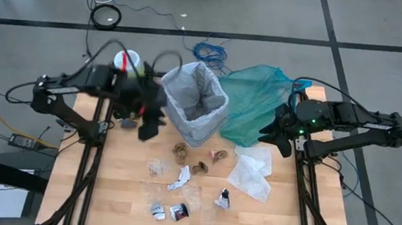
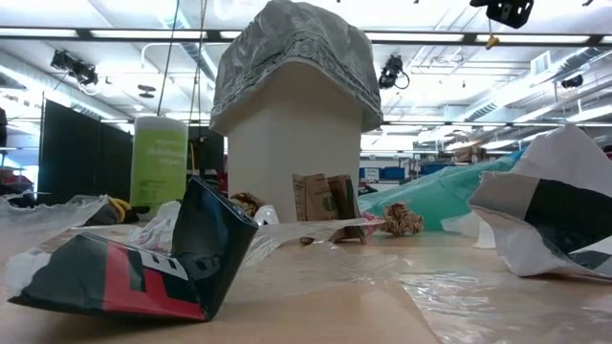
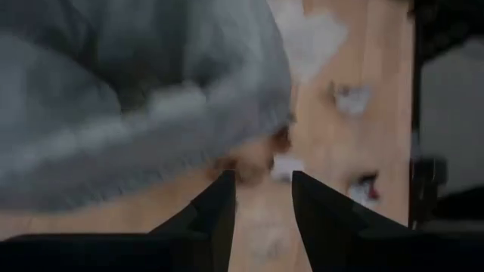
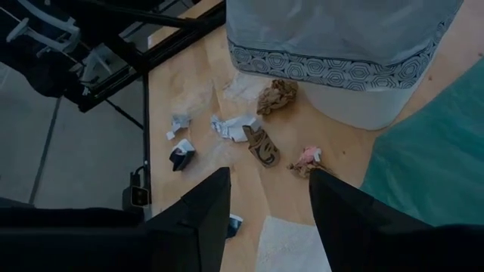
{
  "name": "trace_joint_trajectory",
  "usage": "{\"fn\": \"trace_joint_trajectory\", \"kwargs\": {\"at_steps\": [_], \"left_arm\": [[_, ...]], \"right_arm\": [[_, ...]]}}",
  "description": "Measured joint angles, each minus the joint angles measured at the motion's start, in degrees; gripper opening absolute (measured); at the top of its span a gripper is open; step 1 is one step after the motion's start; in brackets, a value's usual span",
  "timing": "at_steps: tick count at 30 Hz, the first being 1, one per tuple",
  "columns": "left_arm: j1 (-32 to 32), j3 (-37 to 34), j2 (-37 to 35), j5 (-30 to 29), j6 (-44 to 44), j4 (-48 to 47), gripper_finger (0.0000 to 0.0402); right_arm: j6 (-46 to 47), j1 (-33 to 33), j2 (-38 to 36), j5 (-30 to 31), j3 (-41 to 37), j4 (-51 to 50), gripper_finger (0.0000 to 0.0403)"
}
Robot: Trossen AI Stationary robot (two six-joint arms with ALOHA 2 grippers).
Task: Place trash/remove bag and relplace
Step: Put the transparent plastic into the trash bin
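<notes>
The white bin [image 1: 196, 103] stands at the table's far middle, lined with the pale grey bag [image 2: 292, 57], which is folded over its rim. Trash lies on the table in front of it: brown wads [image 1: 180, 151], a white scrap [image 1: 179, 179] and dark wrappers [image 1: 179, 211]. My left gripper [image 1: 151, 126] hovers open just left of the bin, nothing between its fingers [image 3: 219, 208]. My right gripper [image 1: 280, 139] hangs open at the right, over the edge of a teal bag [image 1: 258, 100]. In the right wrist view its fingers [image 4: 204, 204] frame bare table and scraps [image 4: 261, 143].
A teal-green plastic bag [image 2: 449, 191] lies right of the bin. A white crumpled sheet [image 1: 251, 174] rests at the right middle. A green bottle [image 2: 158, 158] stands far left, behind my left arm. A clear plastic film [image 2: 459, 287] covers part of the near table.
</notes>
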Motion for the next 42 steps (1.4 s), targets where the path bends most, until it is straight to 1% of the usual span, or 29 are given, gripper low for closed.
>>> {"fn": "trace_joint_trajectory", "kwargs": {"at_steps": [2, 4, 7, 10, 13, 17, 19, 23, 27, 30, 35, 42], "left_arm": [[-4.24, -3.64, -1.48, -4.31, -3.2, 0.14, 0.0136], [-8.23, -8.62, -3.29, -7.88, -7.46, 2.34, 0.0136], [-13.18, -17.48, -4.78, -10.01, -13.06, 7.92, 0.0136], [-17.09, -26.34, -5.02, -10.23, -17.37, 15.45, 0.0136], [-20.59, -33.6, -5.04, -10.32, -20.77, 21.69, 0.0136], [-24.11, -41.01, -5.09, -14.96, -25.6, 28.36, 0.0136], [-25.66, -43.78, -5.35, -17.26, -27.29, 30.67, 0.0136], [-27.92, -49.28, -5.35, -17.32, -29.81, 33.88, 0.0136], [-29.75, -54.57, -5.35, -17.47, -35.67, 36.29, 0.0136], [-30.54, -56.92, -5.35, -18.07, -36.99, 38.53, 0.0136], [-30.42, -60.04, -5.32, -21.74, -37.35, 42.74, 0.0136], [-30.34, -64.8, -5.32, -23.01, -41.4, 47.66, 0.0136]], "right_arm": [[0.04, 0.0, 0.02, 0.0, 0.0, 0.0, 0.0172], [0.02, -0.02, -0.01, 0.0, 0.0, 0.0, 0.0172], [-0.2, 0.0, 0.02, 0.02, 0.0, 0.0, 0.0172], [-0.31, 0.0, 0.01, 0.16, 0.0, 0.0, 0.0172], [-0.3, 0.01, -0.01, 0.28, 0.0, 0.0, 0.0172], [-0.28, 0.01, 0.02, 0.28, 0.0, 0.0, 0.0171], [0.12, 0.0, -0.01, 0.28, 0.0, 0.02, 0.0171], [0.33, -0.01, 0.01, 0.26, 0.0, 0.09, 0.0171], [1.51, -0.02, 0.04, 0.26, 0.0, 0.11, 0.0171], [1.68, 0.01, 0.28, 0.25, 0.0, 0.17, 0.0171], [1.73, 0.01, 1.16, 0.24, 0.0, 0.39, 0.0171], [2.29, -0.02, 3.0, -1.05, -0.02, 0.42, 0.0171]]}}
